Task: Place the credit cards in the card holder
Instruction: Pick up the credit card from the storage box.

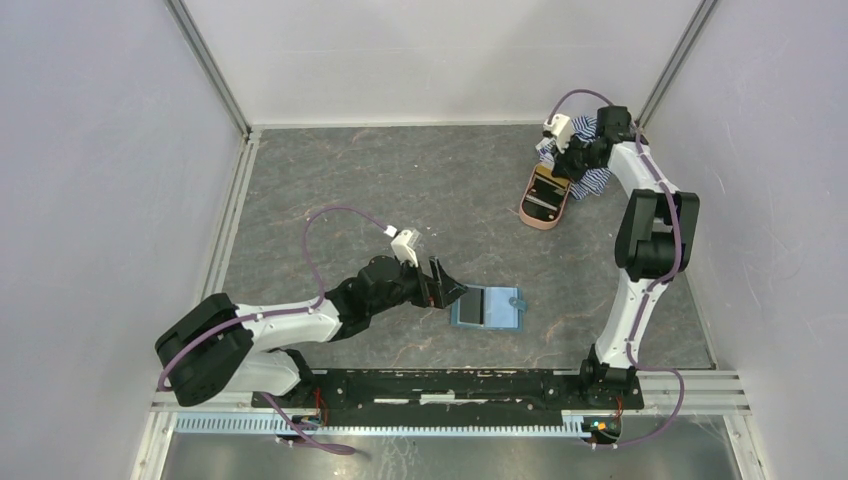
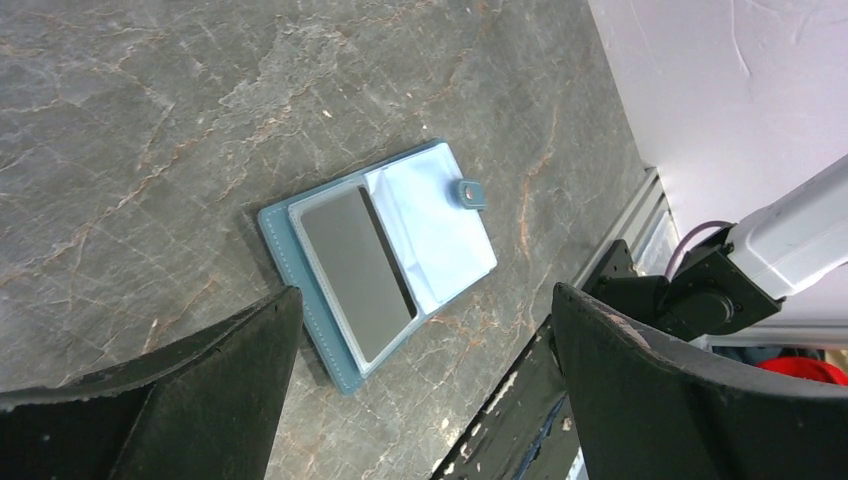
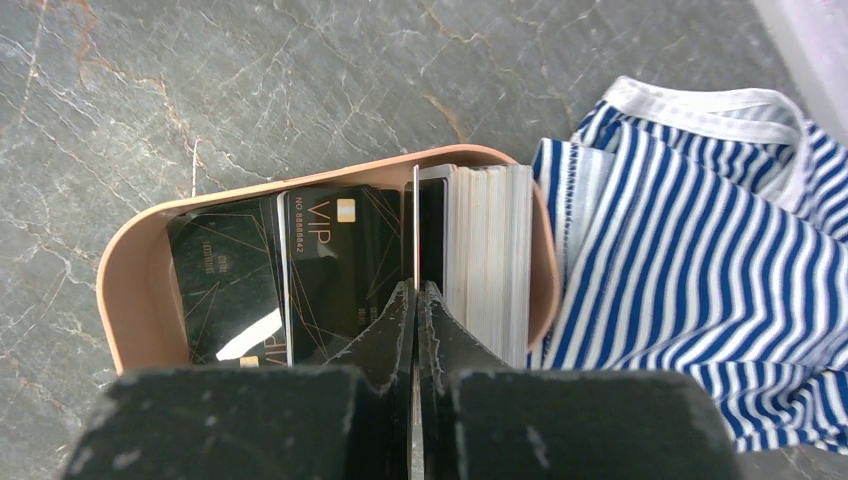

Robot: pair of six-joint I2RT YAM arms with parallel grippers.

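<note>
The right gripper (image 3: 417, 292) is pressed together on one thin credit card (image 3: 415, 230) that stands on its edge in the pink tray (image 3: 130, 270), far right, beside the striped cloth (image 3: 700, 280); more credit cards (image 3: 340, 260) sit in there. The card holder (image 1: 487, 307) lies open on the table (image 1: 400, 180), well apart, nearer and to the left; the left gripper (image 1: 445, 290), spread wide, is just beside it. I think the card must go that way.
</note>
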